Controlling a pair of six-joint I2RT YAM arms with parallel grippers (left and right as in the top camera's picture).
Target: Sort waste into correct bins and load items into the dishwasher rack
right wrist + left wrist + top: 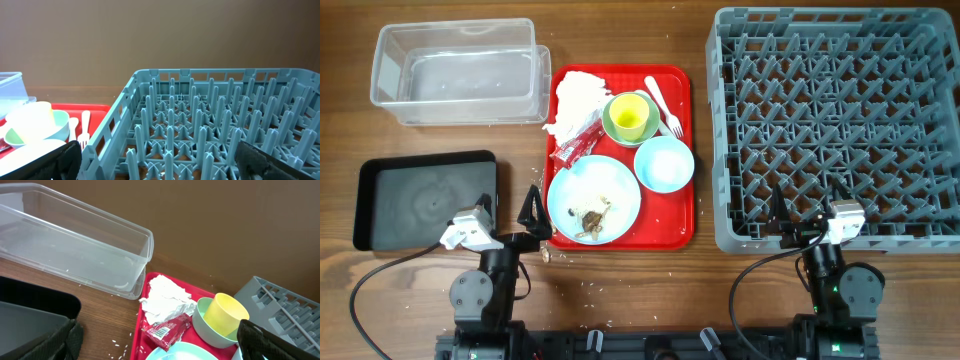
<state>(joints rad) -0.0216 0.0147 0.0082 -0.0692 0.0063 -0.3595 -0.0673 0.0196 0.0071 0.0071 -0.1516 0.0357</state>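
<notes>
Both pairs of jaws stand wide open with nothing between them. The left gripper sits at the near edge of the table, between the black tray and the red tray. The right gripper sits over the near left part of the grey rack.

All the waste and dishes lie on the red tray in the middle. The crumpled white napkin fills its far left corner, and the red wrapper lies just in front of it, touching it. The light blue plate takes up the near left part of the tray and carries brown food scraps and pale crumbs. The light blue bowl stands just right of the plate and looks empty. Behind it is the mint-green bowl with the yellow-green cup lying tilted inside it. The white fork lies at the far right of the tray, beside that bowl, tines pointing toward the near side.

The clear tub stands at the far left, just beside the tray's far corner. The black tray lies nearer, at the left edge. Both hold only a few specks. The rack fills the right side of the table, apart from the red tray, with no dishes in it. Some crumbs lie on the wood near the left gripper.
</notes>
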